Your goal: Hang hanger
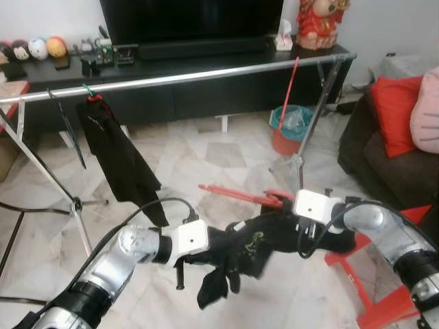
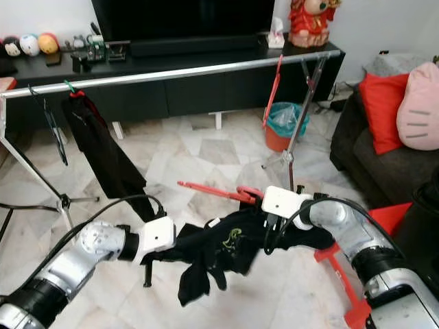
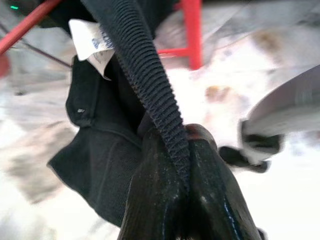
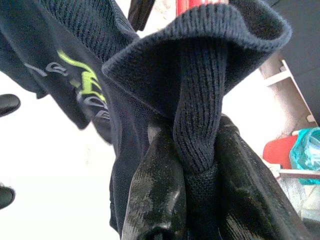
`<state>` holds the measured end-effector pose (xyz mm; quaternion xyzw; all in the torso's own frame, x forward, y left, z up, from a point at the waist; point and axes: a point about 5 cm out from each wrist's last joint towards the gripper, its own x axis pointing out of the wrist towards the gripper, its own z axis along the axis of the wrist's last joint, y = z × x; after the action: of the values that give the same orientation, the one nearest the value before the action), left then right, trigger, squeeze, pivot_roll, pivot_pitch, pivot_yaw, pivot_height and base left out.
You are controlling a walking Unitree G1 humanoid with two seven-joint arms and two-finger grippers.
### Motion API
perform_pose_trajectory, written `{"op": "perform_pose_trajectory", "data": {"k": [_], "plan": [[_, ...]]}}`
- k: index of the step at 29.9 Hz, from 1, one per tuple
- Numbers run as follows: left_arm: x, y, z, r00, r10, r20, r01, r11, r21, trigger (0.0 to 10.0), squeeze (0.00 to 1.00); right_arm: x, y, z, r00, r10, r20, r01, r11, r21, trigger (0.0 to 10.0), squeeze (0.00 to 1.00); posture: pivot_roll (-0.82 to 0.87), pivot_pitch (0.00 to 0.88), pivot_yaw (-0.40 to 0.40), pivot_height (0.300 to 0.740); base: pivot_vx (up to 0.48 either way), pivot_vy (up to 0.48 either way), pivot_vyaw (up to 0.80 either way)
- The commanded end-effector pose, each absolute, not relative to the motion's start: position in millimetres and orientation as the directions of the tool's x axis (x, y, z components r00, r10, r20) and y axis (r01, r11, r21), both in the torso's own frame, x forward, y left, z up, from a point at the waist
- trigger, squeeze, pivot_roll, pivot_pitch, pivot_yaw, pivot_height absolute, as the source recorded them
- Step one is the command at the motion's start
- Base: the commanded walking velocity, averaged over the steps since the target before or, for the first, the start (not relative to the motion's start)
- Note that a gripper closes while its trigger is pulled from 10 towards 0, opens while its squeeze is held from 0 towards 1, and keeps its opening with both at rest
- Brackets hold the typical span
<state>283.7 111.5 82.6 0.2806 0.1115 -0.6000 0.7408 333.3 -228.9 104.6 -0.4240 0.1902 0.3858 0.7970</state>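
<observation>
Both arms hold a black shirt [image 2: 226, 250] stretched between them over the tiled floor [image 2: 206, 154]; a red hanger [image 2: 216, 192] pokes out behind it; beyond, a rail [image 2: 178, 71] carries a black garment [image 2: 103, 154]; a red-orange bin [image 2: 285, 118] stands near a sofa [image 2: 363, 157].

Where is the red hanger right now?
In the left eye view the red hanger is low in the middle, above the floor, its near end tucked into the dark shirt stretched between the left gripper and right gripper, well below the rail.
</observation>
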Motion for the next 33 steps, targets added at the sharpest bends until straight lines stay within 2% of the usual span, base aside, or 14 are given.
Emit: {"op": "perform_pose_trajectory", "data": {"k": [1, 2, 4, 8, 12, 13, 17, 18, 23, 27, 28, 31, 33], "plan": [[281, 129, 67, 0.279, -0.765, -0.581, 0.951, 0.136, 0.279, 10.0, 0.0, 339, -265, 124, 0.735, 0.344, -0.584, -0.671, 0.495, -0.552, 10.0, 0.0, 0.0, 0.027, 0.007, 0.74, 0.0, 0.0, 0.0], [290, 130, 65, 0.369, -0.744, -0.557, 0.919, 0.202, 0.34, 10.0, 0.0, 334, -265, 121, 0.687, 0.381, -0.619, -0.72, 0.474, -0.507, 10.0, 0.0, 0.0, 0.028, 0.005, 0.74, 0.0, 0.0, 0.0], [293, 131, 62, 0.413, -0.728, -0.546, 0.899, 0.229, 0.374, 10.0, 0.0, 330, -267, 118, 0.645, 0.391, -0.656, -0.758, 0.436, -0.486, 10.0, 0.0, 0.0, 0.028, 0.005, 0.74, 0.0, 0.0, 0.0], [294, 133, 55, 0.444, -0.7, -0.559, 0.881, 0.228, 0.415, 10.0, 0.0, 325, -268, 119, 0.598, 0.436, -0.673, -0.799, 0.392, -0.455, 10.0, 0.0, 0.0, 0.031, 0.007, 0.74, 0.0, 0.0, 0.0], [295, 138, 47, 0.496, -0.672, -0.55, 0.853, 0.259, 0.452, 10.0, 0.0, 311, -270, 124, 0.443, 0.551, -0.707, -0.895, 0.32, -0.311, 10.0, 0.0, -0.01, 0.034, 0.007, 0.74, 0.0, 0.0, 0.0], [294, 139, 45, 0.497, -0.668, -0.554, 0.851, 0.252, 0.461, 10.0, 0.0, 304, -272, 124, 0.387, 0.567, -0.727, -0.921, 0.279, -0.273, 10.0, 0.0, -0.01, 0.033, 0.006, 0.74, 0.0, 0.0, 0.0], [291, 140, 39, 0.481, -0.667, -0.569, 0.858, 0.224, 0.463, 10.0, 0.0, 305, -277, 129, 0.394, 0.57, -0.722, -0.917, 0.297, -0.266, 10.0, 0.0, -0.01, 0.034, 0.006, 0.74, 0.0, 0.0, 0.0], [291, 140, 38, 0.484, -0.664, -0.57, 0.855, 0.219, 0.47, 10.0, 0.0, 303, -278, 129, 0.375, 0.575, -0.727, -0.925, 0.289, -0.248, 10.0, 0.0, -0.01, 0.034, 0.008, 0.74, 0.0, 0.0, 0.0], [294, 143, 38, 0.516, -0.655, -0.552, 0.832, 0.228, 0.506, 10.0, 0.0, 280, -287, 129, 0.169, 0.578, -0.798, -0.982, 0.17, -0.085, 10.0, 0.0, -0.01, 0.034, 0.008, 0.74, 0.0, 0.0, 0.0], [294, 145, 37, 0.513, -0.649, -0.562, 0.831, 0.212, 0.515, 10.0, 0.0, 279, -289, 130, 0.17, 0.571, -0.803, -0.981, 0.176, -0.083, 10.0, 0.0, -0.01, 0.034, 0.009, 0.74, 0.0, 0.0, 0.0], [293, 148, 35, 0.51, -0.635, -0.58, 0.829, 0.183, 0.529, 10.0, 0.0, 279, -293, 131, 0.174, 0.555, -0.814, -0.979, 0.184, -0.084, 10.0, 0.0, -0.01, 0.033, 0.01, 0.74, 0.0, 0.0, 0.0], [294, 152, 34, 0.536, -0.618, -0.576, 0.812, 0.189, 0.552, 10.0, 0.0, 270, -303, 128, 0.122, 0.477, -0.87, -0.987, 0.151, -0.056, 10.0, 0.0, -0.02, 0.033, 0.01, 0.74, 0.0, 0.0, 0.0], [300, 154, 39, 0.586, -0.597, -0.548, 0.77, 0.197, 0.607, 10.0, 0.0, 262, -304, 126, 0.075, 0.463, -0.883, -0.991, 0.135, -0.014, 10.0, 0.0, -0.02, 0.035, 0.01, 0.74, 0.0, 0.0, 0.0]]}}
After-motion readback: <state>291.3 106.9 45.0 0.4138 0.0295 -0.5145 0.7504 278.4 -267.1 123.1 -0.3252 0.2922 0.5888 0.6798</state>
